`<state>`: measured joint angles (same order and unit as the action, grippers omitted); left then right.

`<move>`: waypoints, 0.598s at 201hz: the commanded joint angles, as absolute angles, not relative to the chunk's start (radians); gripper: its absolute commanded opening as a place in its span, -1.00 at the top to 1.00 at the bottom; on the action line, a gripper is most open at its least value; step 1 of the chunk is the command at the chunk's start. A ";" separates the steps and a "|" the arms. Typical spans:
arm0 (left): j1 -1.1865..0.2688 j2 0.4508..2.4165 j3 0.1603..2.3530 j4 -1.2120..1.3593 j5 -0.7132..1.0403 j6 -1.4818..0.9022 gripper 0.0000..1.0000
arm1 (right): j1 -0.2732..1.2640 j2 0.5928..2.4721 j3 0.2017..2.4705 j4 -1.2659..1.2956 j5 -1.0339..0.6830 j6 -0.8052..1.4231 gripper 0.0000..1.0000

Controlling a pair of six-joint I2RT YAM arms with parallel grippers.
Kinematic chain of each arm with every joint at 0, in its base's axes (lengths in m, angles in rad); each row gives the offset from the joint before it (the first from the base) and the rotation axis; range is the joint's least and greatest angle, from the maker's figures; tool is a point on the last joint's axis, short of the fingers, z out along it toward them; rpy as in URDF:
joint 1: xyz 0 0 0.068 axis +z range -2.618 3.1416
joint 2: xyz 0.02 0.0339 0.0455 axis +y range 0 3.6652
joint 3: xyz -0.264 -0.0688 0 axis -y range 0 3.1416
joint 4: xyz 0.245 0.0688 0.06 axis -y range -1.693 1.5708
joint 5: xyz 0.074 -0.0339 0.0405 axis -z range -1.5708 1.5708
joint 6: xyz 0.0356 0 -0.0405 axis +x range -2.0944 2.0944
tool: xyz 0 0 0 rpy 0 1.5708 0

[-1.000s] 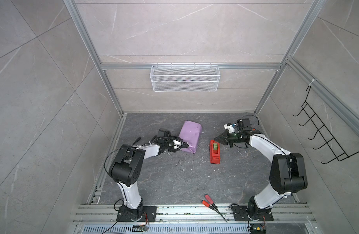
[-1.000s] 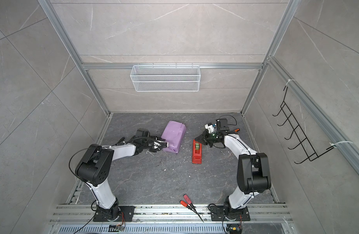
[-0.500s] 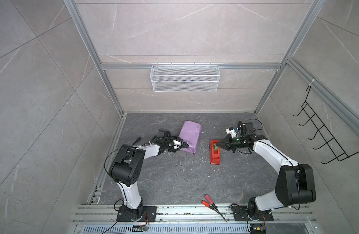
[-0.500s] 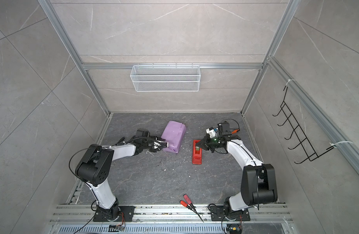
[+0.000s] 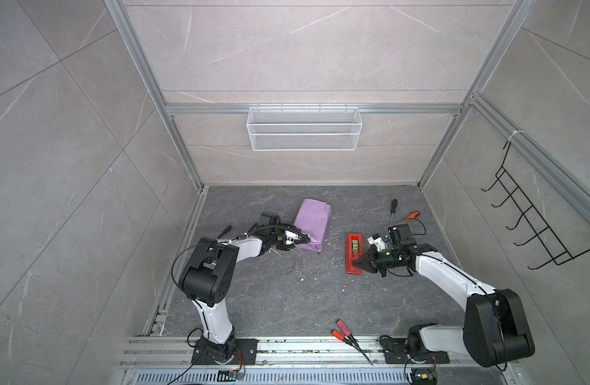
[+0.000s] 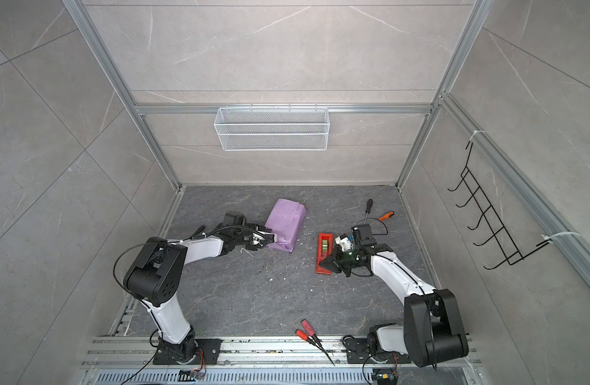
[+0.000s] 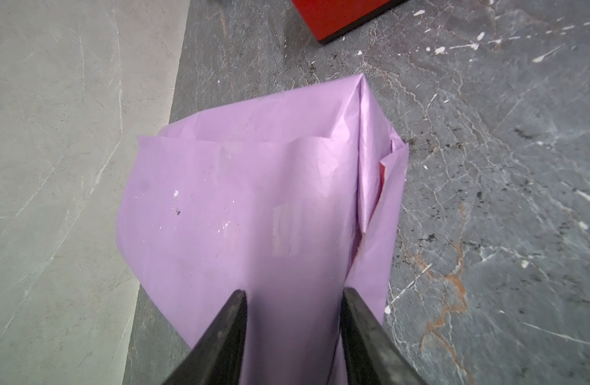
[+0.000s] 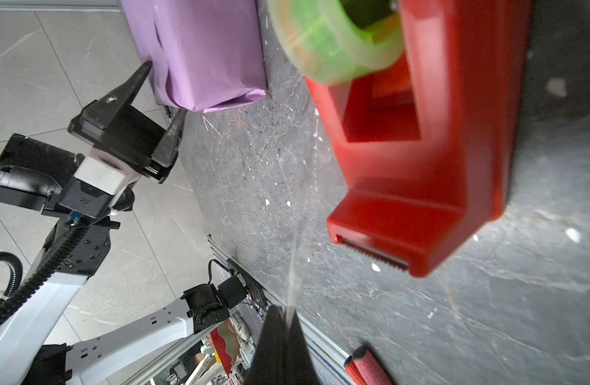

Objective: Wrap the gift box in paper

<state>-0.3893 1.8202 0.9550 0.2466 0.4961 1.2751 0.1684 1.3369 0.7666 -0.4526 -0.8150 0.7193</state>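
Note:
The paper [image 5: 312, 221] [image 6: 285, 221], lilac side out, is folded round into a creased parcel [image 7: 253, 186] lying on the dark floor. The gift box is hidden inside it. My left gripper [image 5: 307, 239] [image 6: 274, 237] [image 7: 292, 291] holds the parcel's near end, with paper filling the gap between its jaws. My right gripper [image 5: 354, 263] [image 6: 320, 263] [image 8: 284, 308] is shut on a clear tape strip [image 8: 297, 260]. The strip runs back to the green roll [image 8: 333, 43] in the red tape dispenser [image 5: 350, 238] [image 8: 437, 150].
Two screwdrivers [image 5: 393, 210] lie at the back right behind the right wrist. Red-handled pliers [image 5: 345, 330] rest by the front rail. A white wire basket [image 5: 303, 128] hangs on the back wall and a black hook rack [image 5: 520, 226] on the right wall.
My right gripper has travelled from the dispenser's far end toward its near end, staying shut. The left arm and the parcel have not moved.

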 commanded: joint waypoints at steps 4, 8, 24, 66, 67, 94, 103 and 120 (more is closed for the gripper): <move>-0.392 1.848 0.914 0.126 0.445 1.258 0.05 | 0.169 1.339 0.850 -0.424 -0.760 0.744 1.00; -0.391 1.848 0.914 0.125 0.445 1.258 0.05 | 0.169 1.347 0.862 -0.420 -0.752 0.748 1.00; -0.390 1.846 0.916 0.126 0.445 1.259 0.05 | 0.164 1.384 0.910 -0.398 -0.730 0.776 1.00; -0.391 1.845 0.919 0.123 0.444 1.259 0.05 | 0.162 1.434 1.052 -0.408 -0.718 0.819 1.00; -0.391 1.844 0.919 0.123 0.443 1.259 0.05 | 0.162 1.434 1.055 -0.410 -0.719 0.820 1.00; -0.391 1.841 0.918 0.124 0.444 1.259 0.04 | 0.162 1.407 1.109 -0.451 -0.735 0.839 1.00; -0.391 1.841 0.917 0.124 0.443 1.259 0.04 | 0.163 1.394 1.106 -0.458 -0.738 0.845 1.00; -0.391 1.842 0.917 0.124 0.443 1.258 0.04 | 0.163 1.366 1.065 -0.480 -0.738 0.839 1.00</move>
<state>-0.3893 1.8202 0.9535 0.2497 0.4961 1.2751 0.1627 1.4235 1.0733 -0.4370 -0.7208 0.8234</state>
